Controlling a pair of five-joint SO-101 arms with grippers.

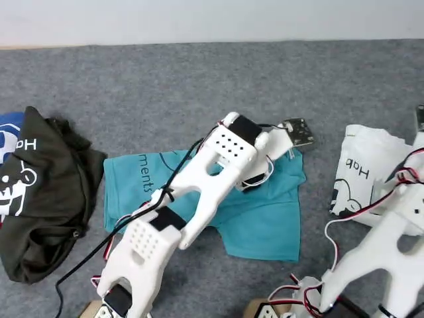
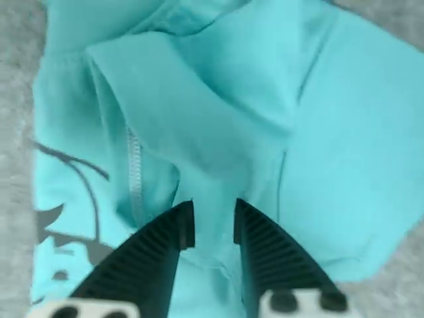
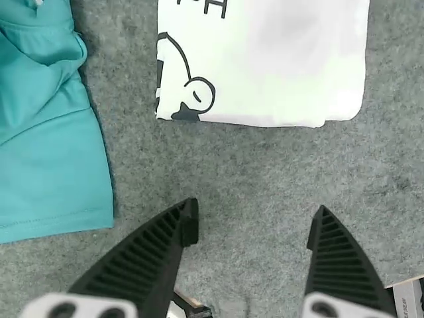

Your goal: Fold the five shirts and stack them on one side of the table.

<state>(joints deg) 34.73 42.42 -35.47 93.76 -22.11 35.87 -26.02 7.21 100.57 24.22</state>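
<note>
A teal shirt (image 1: pixel 265 218) lies part-folded in the middle of the grey table. My left gripper (image 2: pixel 213 218) is part open over a raised fold of the teal shirt (image 2: pixel 218 112), near the shirt's far right corner, where the left arm (image 1: pixel 218 165) stretches over it. A folded white shirt (image 1: pixel 364 172) with a black bear print lies at the right. My right gripper (image 3: pixel 255 228) hangs open over bare table, just on the near side of the white shirt (image 3: pixel 278 59). A dark olive shirt (image 1: pixel 46 199) lies crumpled at the left over a blue shirt (image 1: pixel 10 129).
The grey carpet-like table (image 1: pixel 199 86) is bare along its far half. The right arm (image 1: pixel 384 245) stands at the near right, with red and white cables along it. A pale wall runs behind the table's far edge.
</note>
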